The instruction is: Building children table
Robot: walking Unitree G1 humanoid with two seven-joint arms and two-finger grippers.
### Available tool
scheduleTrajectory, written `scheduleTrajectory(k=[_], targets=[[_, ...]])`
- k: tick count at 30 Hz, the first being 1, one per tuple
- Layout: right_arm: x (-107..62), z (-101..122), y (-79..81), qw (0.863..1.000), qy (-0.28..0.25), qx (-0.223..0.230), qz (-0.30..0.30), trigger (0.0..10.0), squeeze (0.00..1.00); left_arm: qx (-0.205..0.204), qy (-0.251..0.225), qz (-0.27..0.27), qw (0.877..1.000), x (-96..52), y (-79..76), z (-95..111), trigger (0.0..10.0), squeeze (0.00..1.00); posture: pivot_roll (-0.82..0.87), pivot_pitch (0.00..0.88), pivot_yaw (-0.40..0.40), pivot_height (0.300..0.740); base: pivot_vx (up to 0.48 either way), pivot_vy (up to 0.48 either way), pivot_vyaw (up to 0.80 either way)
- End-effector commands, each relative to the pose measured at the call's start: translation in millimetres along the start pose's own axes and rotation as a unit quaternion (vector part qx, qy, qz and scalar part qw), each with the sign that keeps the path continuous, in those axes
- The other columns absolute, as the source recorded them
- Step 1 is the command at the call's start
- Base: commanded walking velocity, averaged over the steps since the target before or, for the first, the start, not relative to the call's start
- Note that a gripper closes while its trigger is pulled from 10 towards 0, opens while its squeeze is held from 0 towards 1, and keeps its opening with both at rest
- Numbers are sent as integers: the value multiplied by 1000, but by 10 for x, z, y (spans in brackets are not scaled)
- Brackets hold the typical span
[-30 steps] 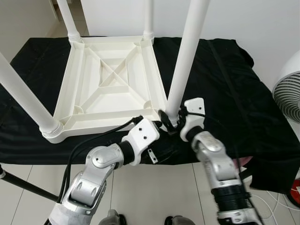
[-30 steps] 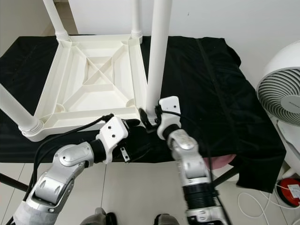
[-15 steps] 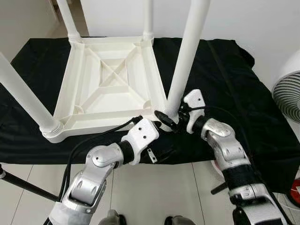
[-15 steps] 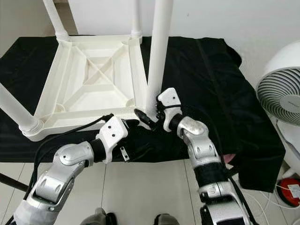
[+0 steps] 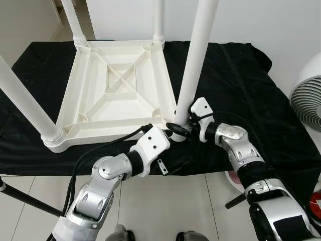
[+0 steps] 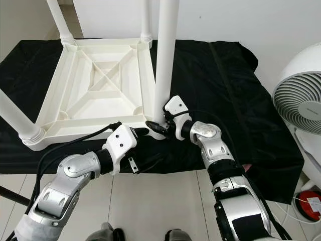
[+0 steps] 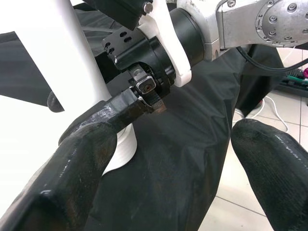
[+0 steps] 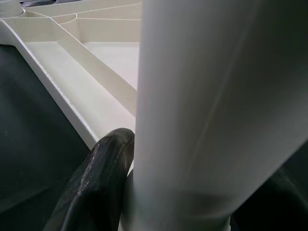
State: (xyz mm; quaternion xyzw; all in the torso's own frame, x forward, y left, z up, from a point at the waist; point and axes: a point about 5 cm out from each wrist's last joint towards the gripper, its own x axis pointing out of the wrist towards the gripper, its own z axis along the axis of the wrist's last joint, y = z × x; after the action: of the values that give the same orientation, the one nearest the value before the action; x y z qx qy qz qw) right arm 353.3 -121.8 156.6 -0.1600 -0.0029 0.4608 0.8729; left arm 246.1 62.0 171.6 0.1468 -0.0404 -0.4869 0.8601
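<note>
Right pincer (image 5: 179, 129) clamping the base of the near-right table leg (image 5: 196, 55), right at the corner socket of the upturned tabletop (image 5: 118, 90); left pincer (image 5: 169, 136) hovering just beside it, fingers spread and holding nothing. Tabletop lying underside-up on the black-draped bench (image 5: 235, 85), three other legs already standing in their corners.

Right eye: same arrangement, leg (image 6: 165, 50) leaning slightly rather than dead upright.

Left wrist: spread fingers (image 7: 77, 159) framing the right pincer and the leg's collar, not touching the leg.

Right wrist: one finger (image 8: 96, 183) pressing flat against the leg (image 8: 211, 106).

Risk, judging from the lean: cross-threading or jamming in the socket if turning while tilted; pads slipping on smooth plastic; tabletop sliding on loose cloth.
</note>
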Motion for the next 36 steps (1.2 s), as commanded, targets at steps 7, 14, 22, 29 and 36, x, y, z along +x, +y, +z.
scheduleTrajectory(k=[7,14,22,29,36], targets=[[-22,-128,53,1000,13,17,12,0,0,-4,-2,22,1000,-3,10,1,10000,0,-62,53,23,740,0,0,0],[-45,-118,31,997,-11,41,-65,10000,0,-5,-3,14,1000,12,-5,-4,10000,0,-76,47,22,740,0,0,0],[-50,-89,88,974,-31,102,-198,10000,0,-9,-2,11,1000,12,-40,-18,10000,0,-78,54,15,740,0,0,0],[-34,-67,254,937,-31,127,-323,10000,0,-11,-2,10,1000,14,-56,-21,10000,0,-81,60,10,740,0,0,0],[85,-9,559,911,-26,160,-380,10000,0,-13,-2,9,1000,19,-71,-21,10000,0,-81,65,9,740,0,0,0]])
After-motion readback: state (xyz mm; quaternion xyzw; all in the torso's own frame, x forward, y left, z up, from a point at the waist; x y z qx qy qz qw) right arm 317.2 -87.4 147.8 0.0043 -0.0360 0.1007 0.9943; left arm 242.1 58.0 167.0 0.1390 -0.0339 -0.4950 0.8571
